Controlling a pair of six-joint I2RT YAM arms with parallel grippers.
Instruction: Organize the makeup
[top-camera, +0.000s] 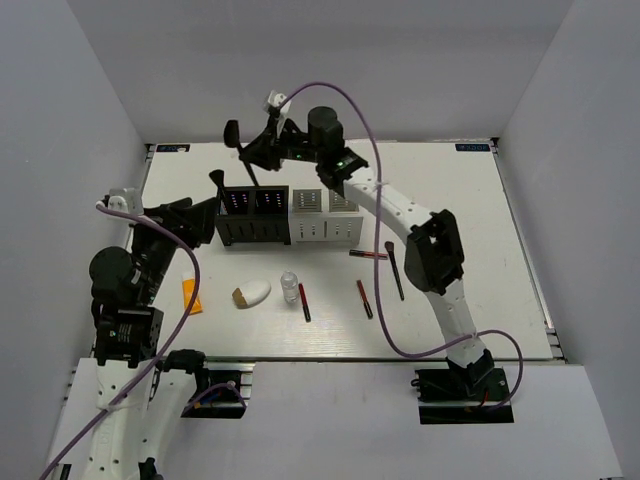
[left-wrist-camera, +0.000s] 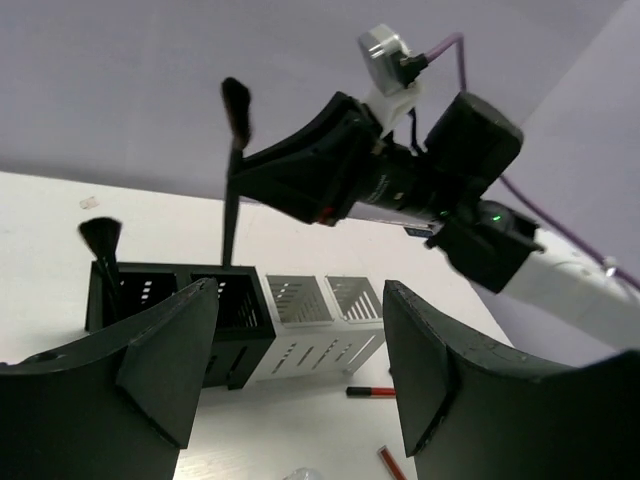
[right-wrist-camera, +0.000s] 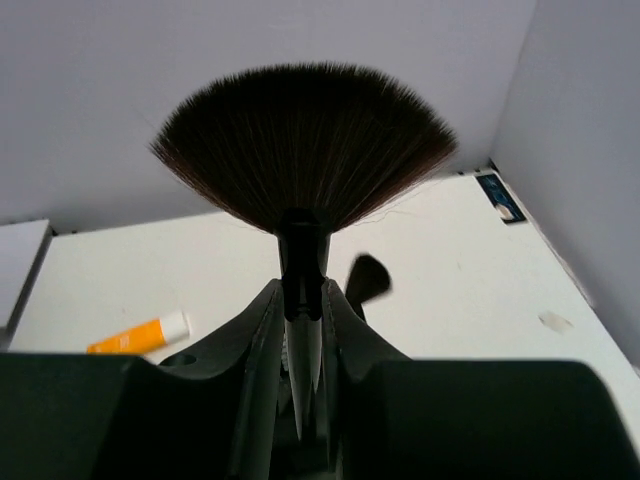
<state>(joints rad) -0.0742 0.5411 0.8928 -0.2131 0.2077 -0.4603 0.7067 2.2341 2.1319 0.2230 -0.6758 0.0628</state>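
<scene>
My right gripper is shut on a black fan brush and holds it upright over the black organizer box, the handle's tip at a slot's mouth. In the right wrist view the brush sits between the closed fingers. Another brush stands in the box's left slot. My left gripper is open and empty by the box's left side. On the table lie an orange tube, a white sponge, a clear bottle, three red-and-black sticks and a black brush.
A white organizer box stands joined to the black one's right side. In the left wrist view the black box and white box lie ahead between the fingers. Walls enclose the table on three sides.
</scene>
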